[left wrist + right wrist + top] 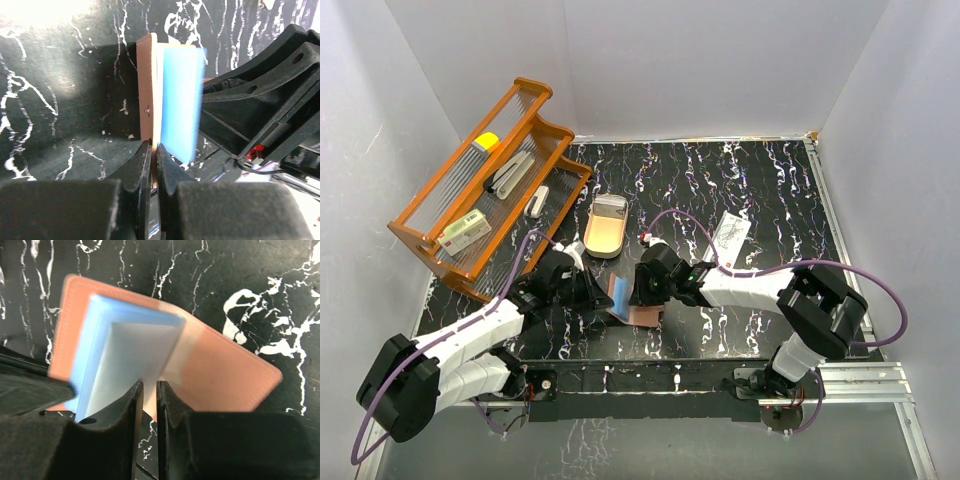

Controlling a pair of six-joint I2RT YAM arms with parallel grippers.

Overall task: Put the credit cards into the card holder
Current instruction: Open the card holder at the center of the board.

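Left gripper (pixel 153 148): jaws closed to a thin slit, pinching the lower edge of one leaf of the reddish-brown leather folding card holder (pixel 145 85) and keeping that leaf upright. Right gripper (pixel 148 388): jaws likewise almost together, with nothing between them, near a pale blue plastic card (pixel 95 340). The blue card stands against the inner face of the raised leaf. The other leaf lies flat on the black marbled table (pixel 770 180), between the two arms near its front edge.

Step in hand, as judged: seating the blue card in an inner pocket. The next move calls for the right arm to press the card along the pocket line while the left holds the leaf steady. A skewed push could buckle the card.

The left wrist view shows the leaf edge-on with the card beside it. The right wrist view shows the flat leaf. Only the top view shows a white printed card (pixel 730 234) lying well apart to the right, not yet handled.
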